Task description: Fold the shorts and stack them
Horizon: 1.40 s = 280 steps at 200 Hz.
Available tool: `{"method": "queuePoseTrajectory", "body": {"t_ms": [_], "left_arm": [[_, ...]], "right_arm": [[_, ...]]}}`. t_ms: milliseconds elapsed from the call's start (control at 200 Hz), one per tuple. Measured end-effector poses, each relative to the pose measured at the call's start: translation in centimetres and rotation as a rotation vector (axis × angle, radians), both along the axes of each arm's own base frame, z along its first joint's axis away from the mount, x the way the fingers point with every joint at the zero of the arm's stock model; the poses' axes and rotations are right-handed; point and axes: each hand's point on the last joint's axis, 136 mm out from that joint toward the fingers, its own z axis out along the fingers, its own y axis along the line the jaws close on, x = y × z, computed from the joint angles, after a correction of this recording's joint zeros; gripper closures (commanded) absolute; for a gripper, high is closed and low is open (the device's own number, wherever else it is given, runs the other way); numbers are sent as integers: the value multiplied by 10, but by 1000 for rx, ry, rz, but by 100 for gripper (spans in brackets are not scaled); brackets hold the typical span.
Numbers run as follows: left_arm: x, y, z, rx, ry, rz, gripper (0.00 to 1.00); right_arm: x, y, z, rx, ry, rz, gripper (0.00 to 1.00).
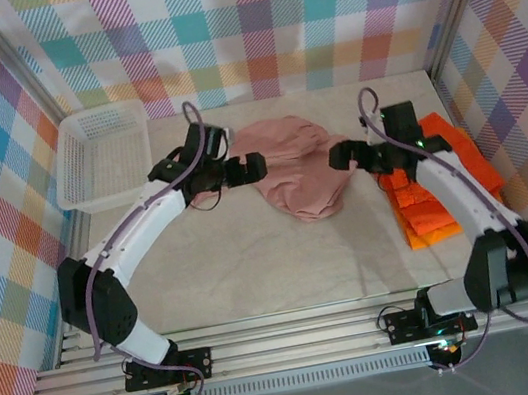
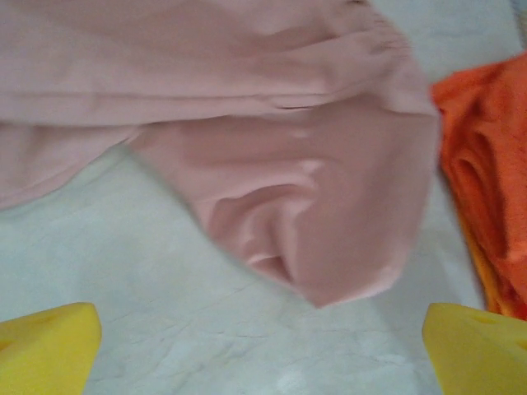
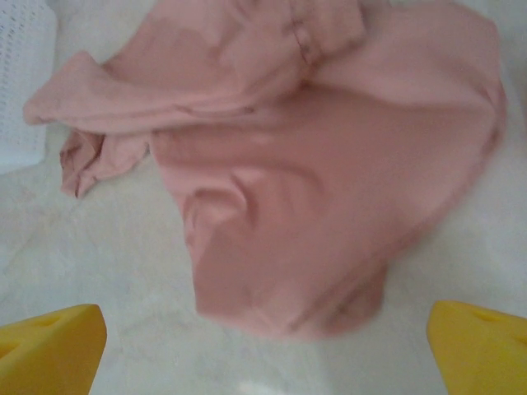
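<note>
The dusty pink shorts [image 1: 292,170] lie crumpled in the middle of the table, also seen in the left wrist view [image 2: 313,181] and the right wrist view [image 3: 329,181]. Orange shorts [image 1: 434,184] lie in a folded stack at the right, partly under the right arm, with their edge [image 2: 486,164] in the left wrist view. My left gripper [image 1: 251,167] hovers at the pink cloth's left edge, open, yellow fingertips [image 2: 45,346] wide apart and empty. My right gripper [image 1: 338,157] sits at the cloth's right edge, open, yellow fingertips [image 3: 478,350] apart over bare table.
A white mesh basket [image 1: 100,156] stands at the back left, its corner [image 3: 20,82] in the right wrist view. Plaid walls enclose the table on three sides. Bare tabletop [image 1: 256,270] stretches in front of the shorts.
</note>
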Motion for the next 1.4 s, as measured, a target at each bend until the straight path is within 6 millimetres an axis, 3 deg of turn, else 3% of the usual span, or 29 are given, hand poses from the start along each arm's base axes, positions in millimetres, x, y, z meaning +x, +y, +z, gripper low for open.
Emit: {"method": "queuePoseTrajectory", "body": {"t_ms": [110,205,380,490,835,920,1030,1075,1170,1320,1400], "left_arm": [[-1,31,-21,-9,40,111,0],[-10,51,-26,-25,51,175,0],[-28,62,0,-80,-15,199,0],[-38,70,10,-95,-52,215,0],[-49,93,-5,-63,-38,268,0],[-49,97,-5,-64,-41,279,0],[-48,104,-9,-61,-31,301,0],[-47,107,-10,-66,-26,319,0],[-40,118,-14,-81,-11,373,0],[-28,131,-27,-96,47,472,0],[-22,132,-28,-123,62,510,0]], "right_arm": [[35,18,3,40,17,-42,0],[64,28,-11,100,86,-126,5],[114,24,-54,147,252,-366,16],[133,23,-72,167,308,-461,20],[156,18,-89,254,397,-609,40],[160,19,-94,266,414,-627,49],[162,20,-98,273,430,-633,66],[163,21,-99,276,435,-633,79],[165,23,-99,279,437,-624,95],[164,22,-92,269,422,-593,97],[156,20,-73,262,373,-553,98]]}}
